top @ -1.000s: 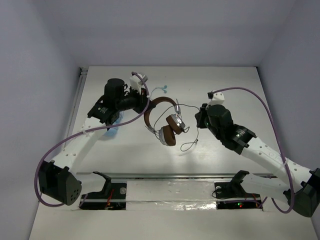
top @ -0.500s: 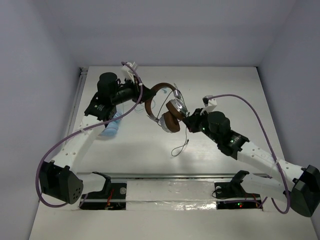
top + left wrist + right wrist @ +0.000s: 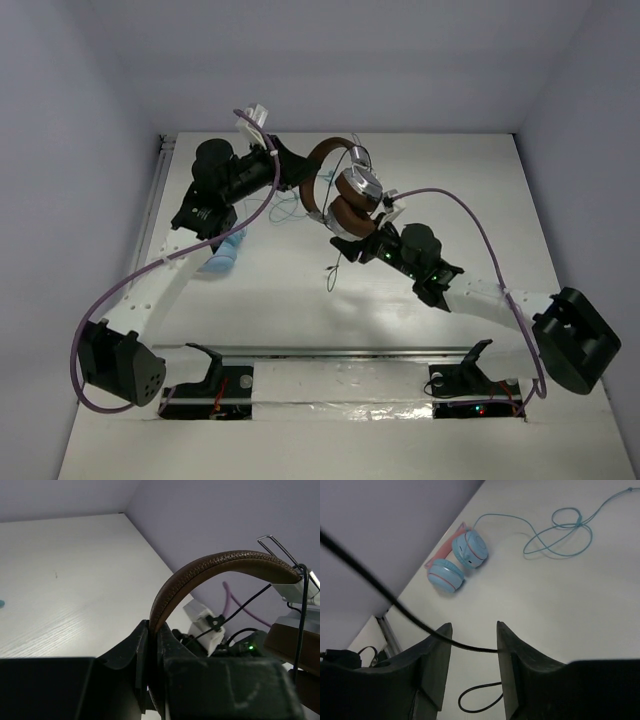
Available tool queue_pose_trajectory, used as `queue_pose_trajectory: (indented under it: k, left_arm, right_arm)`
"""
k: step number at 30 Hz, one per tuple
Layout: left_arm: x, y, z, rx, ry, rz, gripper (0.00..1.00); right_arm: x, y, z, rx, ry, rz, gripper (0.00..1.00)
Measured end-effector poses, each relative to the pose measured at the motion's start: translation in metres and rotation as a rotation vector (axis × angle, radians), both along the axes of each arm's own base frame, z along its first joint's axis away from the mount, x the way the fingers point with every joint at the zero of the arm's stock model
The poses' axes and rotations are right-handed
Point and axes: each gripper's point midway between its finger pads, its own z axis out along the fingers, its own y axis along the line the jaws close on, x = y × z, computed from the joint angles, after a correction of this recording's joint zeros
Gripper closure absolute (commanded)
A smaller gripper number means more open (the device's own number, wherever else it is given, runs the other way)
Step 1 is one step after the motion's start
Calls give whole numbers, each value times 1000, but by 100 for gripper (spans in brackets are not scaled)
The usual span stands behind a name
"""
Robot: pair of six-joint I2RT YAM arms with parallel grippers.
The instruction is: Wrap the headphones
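Observation:
The headphones [image 3: 345,190], with a brown headband [image 3: 210,567], brown pads and silver earcups [image 3: 358,183], hang in the air above the table. My left gripper [image 3: 298,172] is shut on the middle of the headband; in the left wrist view the band rises from between the fingers [image 3: 152,630]. The thin black cable [image 3: 335,268] dangles below the earcups to the table. My right gripper [image 3: 360,245] is just below the earcups and open. In the right wrist view the cable [image 3: 395,602] runs across the gap of that gripper [image 3: 474,630], touching the right finger.
Pink-and-blue headphones [image 3: 457,560] lie on the table at the left, under my left arm [image 3: 225,255]. Their thin light-blue cable lies looped near the table's middle back [image 3: 290,210]. A metal rail [image 3: 350,352] runs along the near edge.
My left gripper has lifted the headphones up and toward the back right. My right arm has swung left and in under the earcups, and the cable now crosses between its fingers.

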Motion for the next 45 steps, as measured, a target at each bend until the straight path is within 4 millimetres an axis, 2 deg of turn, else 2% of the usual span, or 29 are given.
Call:
queue_pose_trajectory:
  k: [11, 17, 21, 22, 25, 27, 28, 30, 31, 32, 36, 38, 40, 45]
  left_arm:
    - [-7, -2, 48, -49, -46, -2, 100]
    - [-7, -1, 67, -59, -64, 4, 100]
    - [3, 3, 85, -51, -83, 59, 100]
    - [6, 5, 88, -49, -90, 79, 100]
    - [17, 12, 93, -43, -100, 147, 100]
    - [27, 14, 93, -41, -97, 188, 100]
    - [32, 15, 93, -41, -93, 206, 100]
    - [45, 15, 87, -38, -75, 237, 100]
    - [51, 14, 84, -37, -66, 248, 100]
    - [57, 13, 79, -33, -56, 259, 100]
    - [79, 10, 53, -7, -2, 299, 100]
    - [88, 11, 44, 5, 17, 323, 100]
    - [94, 13, 38, 14, 28, 349, 100]
    - [106, 27, 30, 46, 21, 454, 100]
  right_arm:
    - [9, 17, -15, 16, -27, 38, 48]
    - [9, 16, -16, 20, -33, 38, 50]
    - [-1, 10, -21, 27, -23, 45, 59]
    - [-4, 7, -23, 27, -15, 45, 65]
    - [-14, -1, -27, 28, 8, 43, 66]
    - [-22, -7, -22, 40, 11, 47, 62]
    - [-25, -8, -20, 49, 12, 53, 56]
    - [-33, -10, -15, 69, 14, 72, 57]
    - [-36, -10, -15, 72, 18, 82, 74]
    - [-40, -10, -16, 75, 25, 95, 81]
    - [-53, -8, -23, 68, 73, 149, 82]
    - [-60, -7, -25, 60, 84, 178, 87]
    - [-66, -5, -26, 53, 92, 199, 100]
    - [-84, 2, -32, 12, 136, 245, 100]
